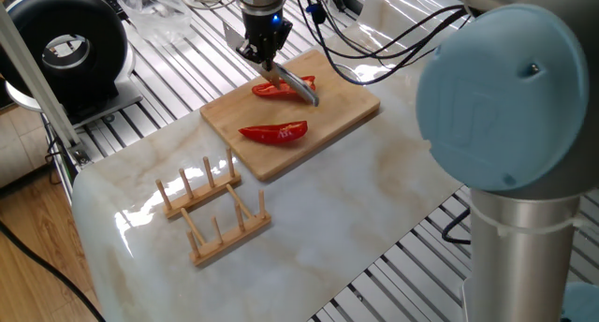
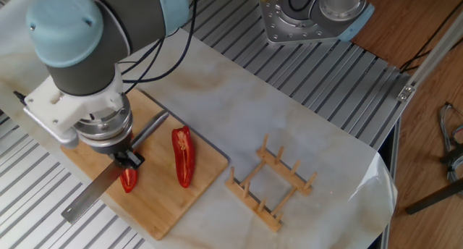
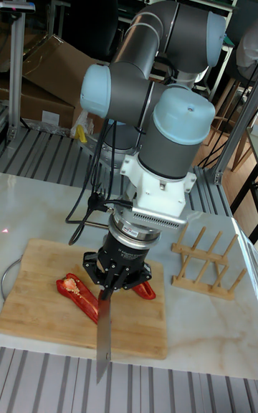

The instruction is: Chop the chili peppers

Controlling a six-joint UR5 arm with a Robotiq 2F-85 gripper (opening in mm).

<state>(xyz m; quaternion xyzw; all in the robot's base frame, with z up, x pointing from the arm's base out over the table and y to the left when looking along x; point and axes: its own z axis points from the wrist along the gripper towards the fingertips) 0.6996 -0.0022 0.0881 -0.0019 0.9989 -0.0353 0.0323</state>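
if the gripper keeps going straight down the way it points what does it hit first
Most likely the chili pepper half directly beneath it: the gripper points down, holding the knife over that half. Below that lies the cutting board. Whether the blade already touches is unclear.

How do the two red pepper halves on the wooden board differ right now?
The pepper under the knife is crossed by the blade held in the gripper; the free pepper lies untouched nearer the wooden rack. The first is partly hidden, the second fully visible. Both are glossy red, already halved, on the cutting board.
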